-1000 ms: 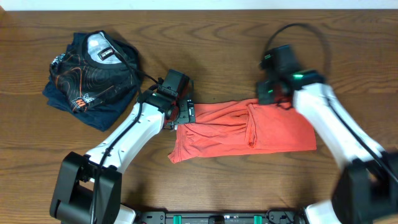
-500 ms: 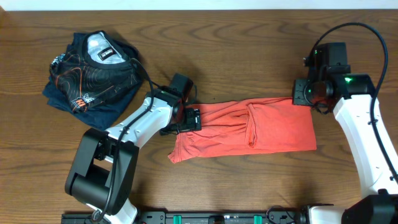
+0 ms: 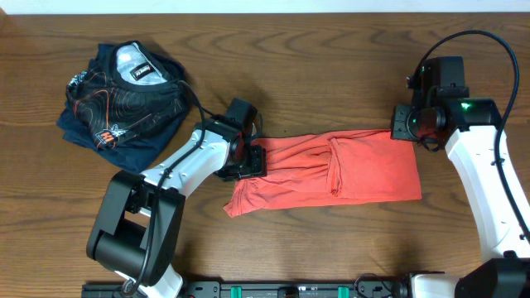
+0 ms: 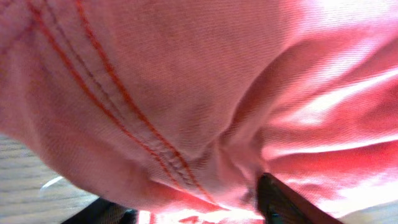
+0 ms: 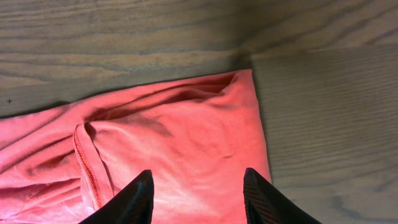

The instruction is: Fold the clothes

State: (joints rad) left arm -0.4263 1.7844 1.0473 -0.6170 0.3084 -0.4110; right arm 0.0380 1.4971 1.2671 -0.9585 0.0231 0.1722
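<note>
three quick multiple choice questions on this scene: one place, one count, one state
1. Where does the navy garment lie?
A) on the red T-shirt
B) beside the right pincer
C) far left on the table

2. How many garments are on the table?
A) one
B) two
C) four

3. The right pincer is
A) open over the T-shirt's corner
B) shut on the T-shirt
C) shut on the navy garment

C: overhead shows it far left, apart from the T-shirt.
B: one navy, one red.
A: its fingers stand apart, gripping nothing.
</note>
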